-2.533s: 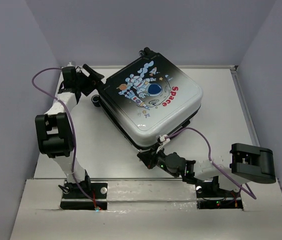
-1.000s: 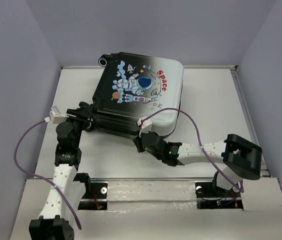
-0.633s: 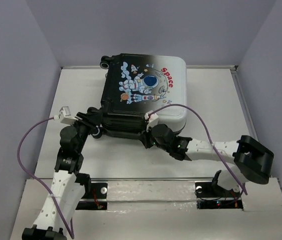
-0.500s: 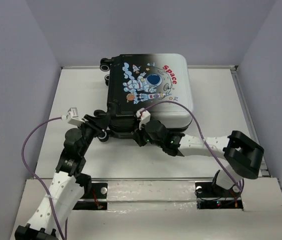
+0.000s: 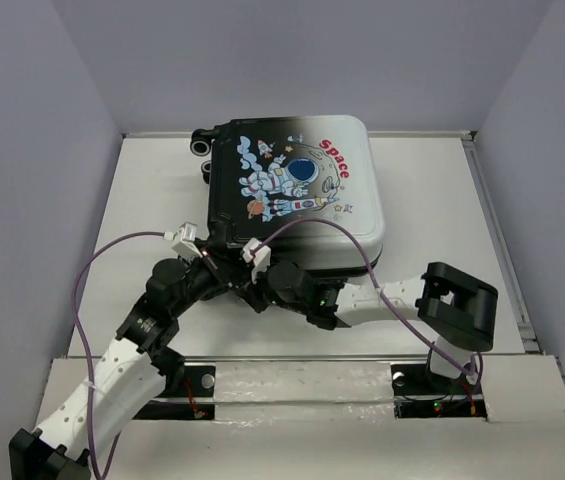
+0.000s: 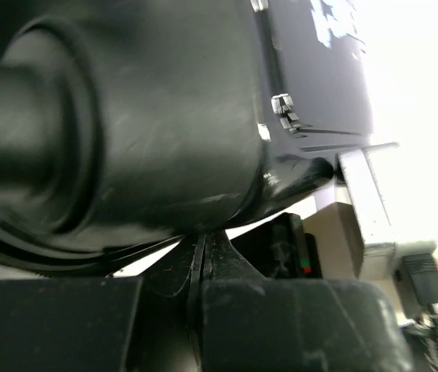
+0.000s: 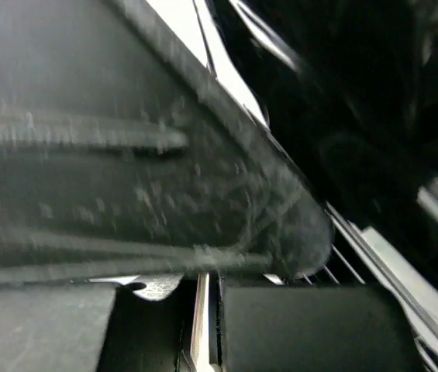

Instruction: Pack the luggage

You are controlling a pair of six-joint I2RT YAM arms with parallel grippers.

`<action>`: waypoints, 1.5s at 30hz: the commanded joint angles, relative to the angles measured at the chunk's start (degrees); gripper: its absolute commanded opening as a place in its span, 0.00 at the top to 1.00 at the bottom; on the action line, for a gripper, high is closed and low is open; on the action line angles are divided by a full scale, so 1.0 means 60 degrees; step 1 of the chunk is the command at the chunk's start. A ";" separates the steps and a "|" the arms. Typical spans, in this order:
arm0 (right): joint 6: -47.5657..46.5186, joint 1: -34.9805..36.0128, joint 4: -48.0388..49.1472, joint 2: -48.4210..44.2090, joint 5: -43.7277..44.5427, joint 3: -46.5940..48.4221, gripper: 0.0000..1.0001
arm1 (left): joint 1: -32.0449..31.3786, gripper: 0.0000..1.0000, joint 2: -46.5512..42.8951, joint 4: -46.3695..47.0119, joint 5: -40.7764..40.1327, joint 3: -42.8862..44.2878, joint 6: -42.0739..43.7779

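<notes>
The luggage (image 5: 302,200) lies flat and closed at the back middle of the table, astronaut print and red "Space" facing up, two black wheels (image 5: 202,146) at its far left corner. My left gripper (image 5: 224,272) is at its near left corner. In the left wrist view the gripper (image 6: 201,256) is shut under a big black round wheel-like part (image 6: 125,132). My right gripper (image 5: 258,284) sits right beside it against the front edge. It is shut (image 7: 212,287) under the dark shell (image 7: 125,155); a thin pale strip shows between its fingers, which I cannot identify.
Grey walls close in the white table (image 5: 142,200) on three sides, and a raised rim (image 5: 482,200) runs along its right. The right arm's black elbow (image 5: 457,305) stands at the near right. Purple cables (image 5: 92,270) loop over both arms.
The luggage has swung round and settled further back. Both grippers moved toward each other until they met. The left gripper has gone from open to shut.
</notes>
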 commanded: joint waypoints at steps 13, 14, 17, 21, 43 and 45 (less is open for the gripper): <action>0.0511 -0.3492 -0.2520 -0.5652 -0.3489 -0.3551 0.93 | -0.0140 0.06 0.1097 -0.2746 -0.1808 0.5003 0.3398; 0.0393 -0.3729 -0.2654 -0.5827 -0.3636 -0.3493 0.93 | -0.0140 0.05 0.1200 -0.2953 -0.1865 0.5207 0.3676; 0.0027 -0.4593 -0.2860 -0.5931 -0.4120 -0.3448 0.93 | -0.0140 0.01 0.1449 -0.3467 -0.1605 0.4919 0.4305; -0.0048 -0.4698 -0.3007 -0.5829 -0.4618 -0.3317 0.93 | -0.0155 0.01 0.1481 -0.3892 -0.1281 0.4317 0.4601; 0.2044 -0.0248 0.1118 -0.2630 -0.3375 -0.2559 0.93 | -0.0696 0.07 0.4566 0.0193 0.1664 0.4592 0.3518; 0.2135 0.0730 0.2132 -0.1760 -0.2952 -0.1726 0.93 | -0.1061 0.07 0.5108 0.0399 0.1577 0.5423 0.3328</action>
